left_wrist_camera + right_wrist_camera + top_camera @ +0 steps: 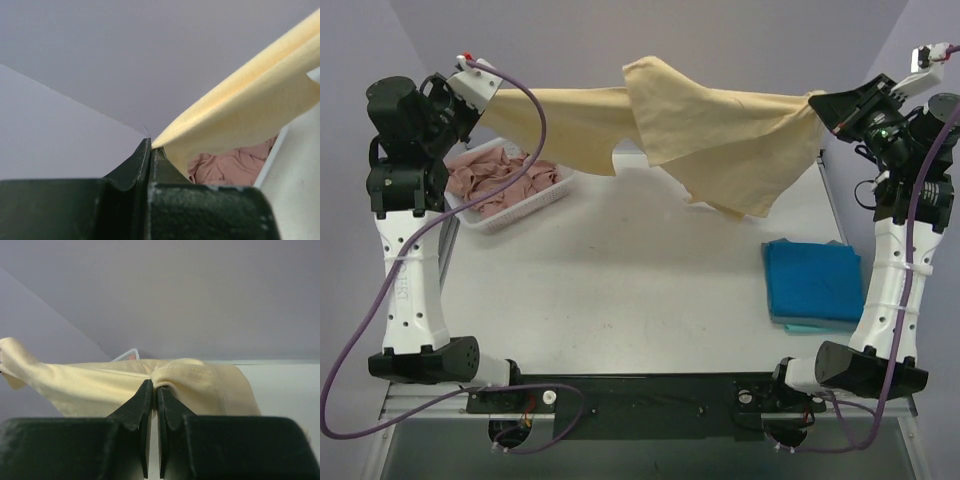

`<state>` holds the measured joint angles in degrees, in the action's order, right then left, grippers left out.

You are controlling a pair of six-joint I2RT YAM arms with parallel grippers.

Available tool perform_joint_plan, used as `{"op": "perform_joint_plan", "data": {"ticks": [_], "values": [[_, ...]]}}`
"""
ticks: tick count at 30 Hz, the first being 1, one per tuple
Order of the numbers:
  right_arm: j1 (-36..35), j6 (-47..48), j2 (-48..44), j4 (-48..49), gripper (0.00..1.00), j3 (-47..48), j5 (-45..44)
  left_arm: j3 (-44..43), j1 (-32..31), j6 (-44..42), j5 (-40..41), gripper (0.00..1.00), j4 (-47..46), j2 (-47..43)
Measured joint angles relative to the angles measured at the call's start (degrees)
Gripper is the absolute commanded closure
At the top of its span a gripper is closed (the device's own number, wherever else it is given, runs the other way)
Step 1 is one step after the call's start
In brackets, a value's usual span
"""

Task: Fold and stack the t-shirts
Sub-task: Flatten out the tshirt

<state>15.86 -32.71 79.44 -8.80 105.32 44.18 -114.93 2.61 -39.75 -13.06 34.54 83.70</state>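
Observation:
The pale yellow-peach t-shirt (700,130) hangs stretched in the air between both grippers, above the far part of the table, with its loose folds drooping toward the table. My left gripper (488,92) is shut on its left end; the cloth (250,100) runs from the closed tips (151,145). My right gripper (823,103) is shut on its right end, and a hemmed fold (200,380) bulges over the tips (154,384). The bright blue t-shirt (812,282) lies folded on the table at the right.
A white basket (510,215) of pink cloth (500,172) stands at the back left under the left arm, also in the left wrist view (235,167). A pale teal cloth (820,326) peeks out under the blue shirt. Bare white tabletop (620,290) fills the middle.

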Motion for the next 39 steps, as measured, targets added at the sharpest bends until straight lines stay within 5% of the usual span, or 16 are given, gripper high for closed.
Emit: {"op": "perform_joint_plan", "data": {"ticks": [6, 14, 23, 29, 33, 34, 35, 39], "values": [[0.7, -1.6, -10.1, 0.6, 1.0, -18.3, 3.1, 9.6, 1.2, -3.0, -0.2, 1.0, 6.7, -6.5], [0.3, 2.0, -25.2, -10.9, 1.0, -47.7, 1.8, 38.5, 2.2, -7.7, 1.1, 1.0, 18.2, -15.7], [-14.3, 3.1, -24.0, -16.2, 1.0, -65.3, -8.4, 62.2, 2.9, -8.1, 2.9, 1.0, 22.6, -16.1], [-22.1, 4.2, -9.3, -15.3, 1.0, -58.8, -15.1, 68.6, 3.0, -7.8, 4.5, 1.0, 19.5, -16.1], [-24.4, 6.7, 9.0, -13.5, 0.78, -41.5, -18.3, 69.0, 2.8, -7.0, 4.5, 1.0, 15.8, -16.4], [-24.8, 7.4, 13.5, -13.1, 0.6, -36.8, -18.8, 69.0, 2.7, -6.8, 4.5, 1.0, 15.0, -16.5], [-25.2, 8.2, 18.0, -12.9, 0.54, -32.2, -19.4, 69.0, 2.6, -6.4, 4.3, 1.0, 14.4, -16.7], [-26.8, 12.1, 29.9, -15.5, 0.39, -18.6, -22.6, 69.0, 2.0, -5.4, 3.9, 1.0, 13.5, -17.4]]}}
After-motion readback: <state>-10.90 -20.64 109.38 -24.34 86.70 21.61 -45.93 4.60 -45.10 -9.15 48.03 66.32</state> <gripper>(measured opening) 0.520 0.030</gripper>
